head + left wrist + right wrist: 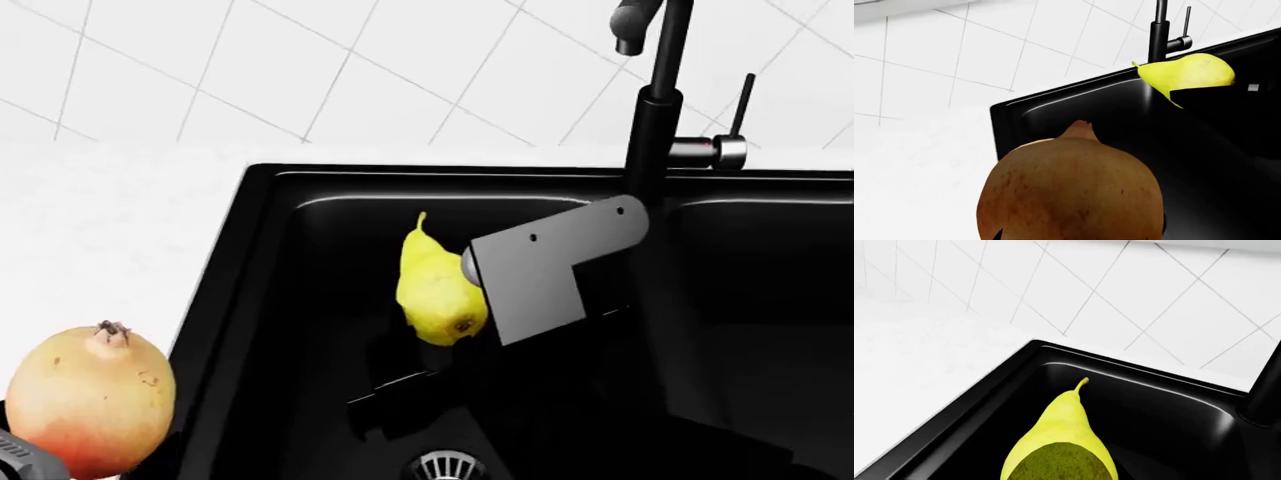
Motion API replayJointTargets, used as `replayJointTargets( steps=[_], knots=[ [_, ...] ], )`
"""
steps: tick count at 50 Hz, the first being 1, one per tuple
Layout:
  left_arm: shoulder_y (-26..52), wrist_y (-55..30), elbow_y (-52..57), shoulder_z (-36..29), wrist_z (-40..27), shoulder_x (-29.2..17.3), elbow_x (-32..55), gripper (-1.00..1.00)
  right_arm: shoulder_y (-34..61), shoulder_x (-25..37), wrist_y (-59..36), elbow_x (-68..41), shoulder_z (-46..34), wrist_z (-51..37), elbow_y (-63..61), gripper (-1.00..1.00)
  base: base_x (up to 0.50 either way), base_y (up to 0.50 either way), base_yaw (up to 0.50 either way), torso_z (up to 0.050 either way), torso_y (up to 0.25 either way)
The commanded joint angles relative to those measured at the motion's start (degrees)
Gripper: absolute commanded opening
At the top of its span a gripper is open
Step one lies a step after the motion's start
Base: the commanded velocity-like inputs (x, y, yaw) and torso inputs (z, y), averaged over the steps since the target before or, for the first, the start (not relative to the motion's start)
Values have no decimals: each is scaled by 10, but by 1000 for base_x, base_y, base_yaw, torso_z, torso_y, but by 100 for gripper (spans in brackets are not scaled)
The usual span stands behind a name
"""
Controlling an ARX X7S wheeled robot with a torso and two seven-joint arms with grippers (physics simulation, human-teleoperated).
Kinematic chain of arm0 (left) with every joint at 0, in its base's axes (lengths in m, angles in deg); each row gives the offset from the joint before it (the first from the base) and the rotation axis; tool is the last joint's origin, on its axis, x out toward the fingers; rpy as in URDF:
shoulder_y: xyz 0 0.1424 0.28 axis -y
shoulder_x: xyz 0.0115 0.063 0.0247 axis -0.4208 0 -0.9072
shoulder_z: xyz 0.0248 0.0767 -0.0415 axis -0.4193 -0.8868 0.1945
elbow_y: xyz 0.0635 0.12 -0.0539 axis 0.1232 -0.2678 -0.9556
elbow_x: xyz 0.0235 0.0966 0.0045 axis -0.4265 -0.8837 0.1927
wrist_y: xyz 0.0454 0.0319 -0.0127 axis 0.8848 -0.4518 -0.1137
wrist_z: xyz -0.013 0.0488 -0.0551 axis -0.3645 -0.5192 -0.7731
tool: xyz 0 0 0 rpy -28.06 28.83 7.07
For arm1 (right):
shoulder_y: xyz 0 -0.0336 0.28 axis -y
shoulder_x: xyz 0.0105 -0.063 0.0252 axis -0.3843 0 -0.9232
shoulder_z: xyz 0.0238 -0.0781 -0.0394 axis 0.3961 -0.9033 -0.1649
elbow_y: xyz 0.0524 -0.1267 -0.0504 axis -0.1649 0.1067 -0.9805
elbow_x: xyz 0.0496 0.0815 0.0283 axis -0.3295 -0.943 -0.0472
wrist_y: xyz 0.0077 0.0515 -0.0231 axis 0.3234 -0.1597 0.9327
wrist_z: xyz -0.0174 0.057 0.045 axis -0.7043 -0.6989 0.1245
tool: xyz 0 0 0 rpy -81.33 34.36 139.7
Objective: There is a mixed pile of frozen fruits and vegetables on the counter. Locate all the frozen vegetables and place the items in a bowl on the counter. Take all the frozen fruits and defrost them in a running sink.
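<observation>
A yellow pear (434,290) hangs over the black sink's left basin (307,300), stem up. My right gripper (470,270) is shut on it, just ahead of the arm's grey wrist bracket (547,265). The pear (1061,450) fills the near part of the right wrist view and hides the fingers. A round orange-red pomegranate (87,400) is held at the lower left, above the sink's left rim. My left gripper (16,458) is shut on this pomegranate (1071,190), with only a dark fingertip (997,234) showing. The bowl and the vegetables are out of view.
A tall black faucet (654,110) with a side lever (727,150) stands behind the sink, its spout above the basins' divide. A drain (441,467) sits in the left basin's floor. White counter (107,220) lies to the left and a tiled wall behind.
</observation>
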Motion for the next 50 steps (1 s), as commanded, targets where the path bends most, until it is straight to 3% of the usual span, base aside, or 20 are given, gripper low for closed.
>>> replayJointTargets(
  steps=[1, 18, 50],
  knots=[
    [7, 8, -1, 2, -12, 1, 8, -100, 1, -6, -4, 20, -9, 15, 0, -100, 305, -140, 0, 0, 0],
    [17, 10, 10, 7, -27, -10, 31, -100, 64, -67, -60, -3, -52, 78, 105, -100, 40, -6, 0, 1, 1],
    [3, 15, 13, 2, -20, -7, 16, -100, 71, -181, 19, 136, -161, 257, 379, -100, 0, 0, 0, 0, 0]
  ],
)
